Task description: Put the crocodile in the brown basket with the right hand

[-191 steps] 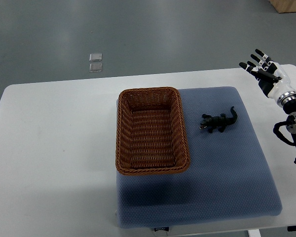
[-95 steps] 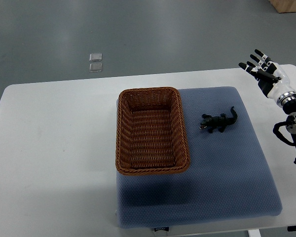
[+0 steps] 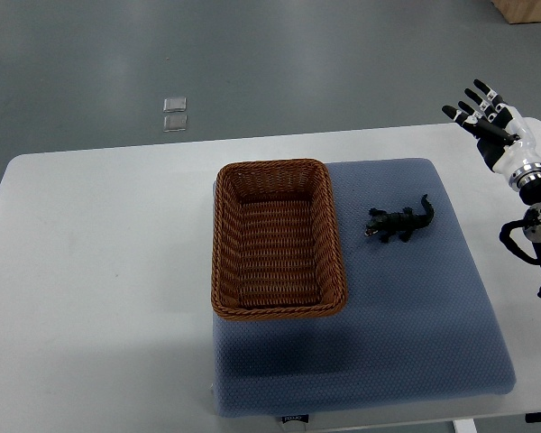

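**Right hand spread above the table's far right corner, crocodile lying on the mat**

The right hand, white-shelled with black jointed fingers, hangs over the far right corner of the table with all its digits fanned apart and nothing in them. Its wrist runs down into dark cabling and linkages along the right edge.

Well apart from it, the crocodile lies on the blue mat: a small, dark, knobbly figure, tail curling up to the right, snout towards the brown basket. The basket is just beside it on the left, rectangular with rounded corners, tightly woven wicker, a thick braided rim, nothing inside. The mat is a dimpled, padded slab with soft edges, set on the smooth white table, whose corners are rounded. The basket's left rim overhangs the mat's left edge.
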Robot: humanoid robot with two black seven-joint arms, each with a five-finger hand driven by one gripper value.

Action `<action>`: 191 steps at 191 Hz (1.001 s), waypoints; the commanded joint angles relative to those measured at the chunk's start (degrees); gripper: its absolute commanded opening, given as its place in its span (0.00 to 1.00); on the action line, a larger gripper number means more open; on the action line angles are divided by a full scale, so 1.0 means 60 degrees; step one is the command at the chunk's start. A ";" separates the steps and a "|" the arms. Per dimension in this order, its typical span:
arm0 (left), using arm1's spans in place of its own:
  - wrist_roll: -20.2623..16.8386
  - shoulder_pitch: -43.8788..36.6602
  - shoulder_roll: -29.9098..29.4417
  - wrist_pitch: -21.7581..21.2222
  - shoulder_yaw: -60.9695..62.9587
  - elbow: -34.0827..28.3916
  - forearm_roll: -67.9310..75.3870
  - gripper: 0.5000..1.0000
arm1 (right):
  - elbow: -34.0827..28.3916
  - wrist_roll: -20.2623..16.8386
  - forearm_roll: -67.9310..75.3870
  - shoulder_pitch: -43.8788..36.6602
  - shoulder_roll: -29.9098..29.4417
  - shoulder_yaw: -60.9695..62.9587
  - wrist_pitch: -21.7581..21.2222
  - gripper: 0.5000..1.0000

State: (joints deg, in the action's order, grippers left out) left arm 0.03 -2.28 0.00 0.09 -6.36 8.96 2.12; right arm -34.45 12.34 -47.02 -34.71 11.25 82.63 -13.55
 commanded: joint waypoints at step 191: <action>-0.0004 0.0000 0.0000 0.0000 0.0006 0.0000 -0.0001 1.00 | -0.0001 0.0301 0.0000 -0.0118 0.0292 -0.0031 -0.0248 0.89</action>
State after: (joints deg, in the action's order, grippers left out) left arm 0.02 -2.29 0.00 0.09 -6.35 8.97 2.12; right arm -34.45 12.90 -47.02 -35.49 12.85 82.35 -14.61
